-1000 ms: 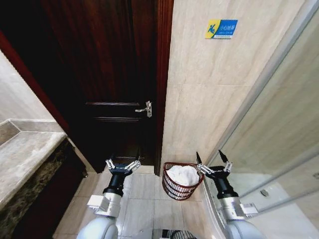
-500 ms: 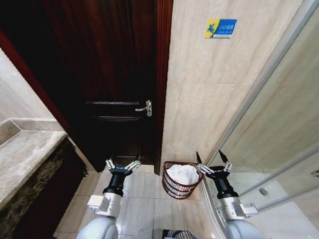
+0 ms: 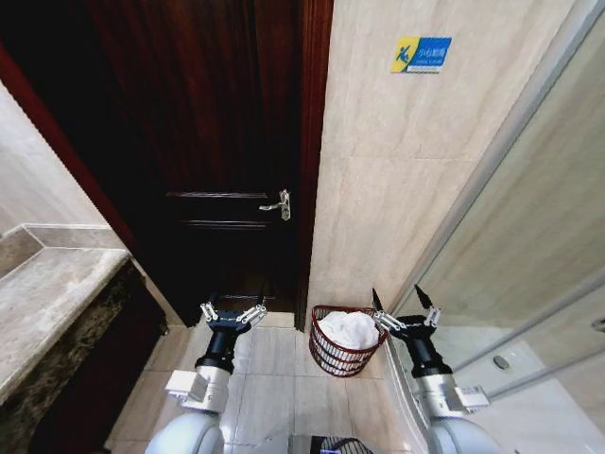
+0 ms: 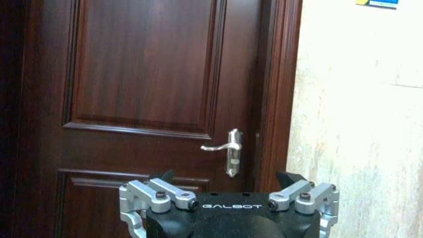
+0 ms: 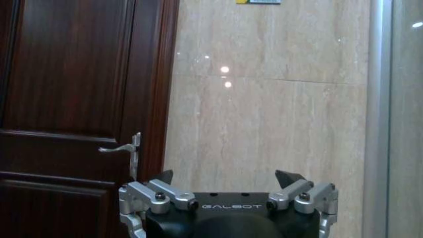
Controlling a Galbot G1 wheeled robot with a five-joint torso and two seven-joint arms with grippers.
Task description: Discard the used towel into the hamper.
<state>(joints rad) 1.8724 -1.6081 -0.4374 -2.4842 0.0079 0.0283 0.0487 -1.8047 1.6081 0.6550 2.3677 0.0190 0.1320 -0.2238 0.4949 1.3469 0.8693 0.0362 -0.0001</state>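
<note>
A wheeled two-armed robot faces the corner of a tiled bathroom, both arms raised side by side in front of it. The hamper (image 3: 346, 340), a small reddish-brown wicker basket, stands on the tiled floor (image 3: 274, 378) at the foot of the beige marble wall (image 3: 397, 189), just right of the dark wooden door (image 3: 208, 142). A white towel (image 3: 348, 329) lies bunched inside the hamper, its folds rising to about the rim.

The left end effector (image 3: 232, 313) hangs above the floor in front of the door, left of the hamper and apart from it, its fingers spread and holding nothing. In the left wrist view the same end effector (image 4: 226, 179) points at the door, with the silver door handle (image 4: 225, 148) beyond its spread fingertips.

The right end effector (image 3: 405, 305) hangs just right of the hamper's rim, near the glass shower partition (image 3: 539, 265), its two dark fingertips spread and empty. In the right wrist view that end effector (image 5: 225, 177) points at the marble wall, with the door handle (image 5: 126, 147) off to one side.

A blue and yellow sign (image 3: 420, 54) is fixed high on the wall above the hamper. A grey stone worktop (image 3: 43, 303) runs along the left side of the room.
</note>
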